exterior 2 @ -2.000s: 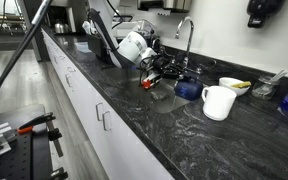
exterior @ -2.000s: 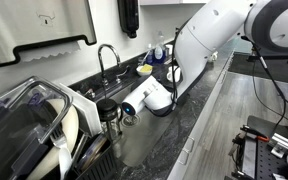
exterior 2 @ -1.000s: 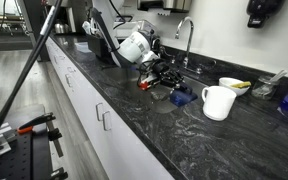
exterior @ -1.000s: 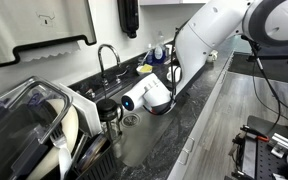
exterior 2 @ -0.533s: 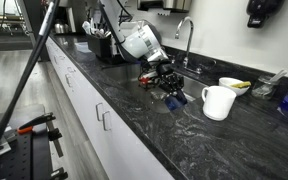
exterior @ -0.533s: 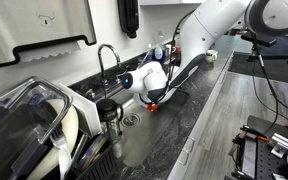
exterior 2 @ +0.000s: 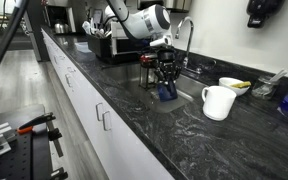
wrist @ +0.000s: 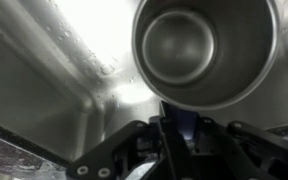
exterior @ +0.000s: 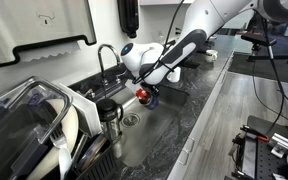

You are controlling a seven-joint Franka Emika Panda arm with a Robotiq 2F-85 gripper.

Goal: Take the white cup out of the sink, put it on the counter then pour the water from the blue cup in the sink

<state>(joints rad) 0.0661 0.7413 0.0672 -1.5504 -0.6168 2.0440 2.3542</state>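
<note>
Grip is what worries me most. The blue cup (exterior 2: 168, 93) hangs in the air under my gripper (exterior 2: 167, 81), whose jaws are closed on it. From the wrist view it looks like a pinch on the handle rather than a hold around the body. In that view the cup's mouth faces up at me, so I judge it close to upright again after being tipped. The inside is dull grey metal, and I cannot tell whether water is in it.

Below the cup is the sink (exterior: 149, 135), with the basin under it in both exterior views, so it is in the right place for pouring. The faucet (exterior: 106, 55) arches up just beside my wrist. A clear jar (exterior: 108, 115) with a black lid stands near the sink's edge, though I cannot tell whether it is in the basin or beside it. The white cup (exterior 2: 217, 102) is out of the sink and stands on the counter (exterior 2: 164, 125), apart from me, so that part looks done.

A handle pinch gives little hold against twisting. If I roll the wrist quickly, the cup could pivot between the pads, slip and drop into the basin. Tipping toward the counter side would throw any water left onto the stone. A wide wrist swing could clip the faucet or knock the jar.
</note>
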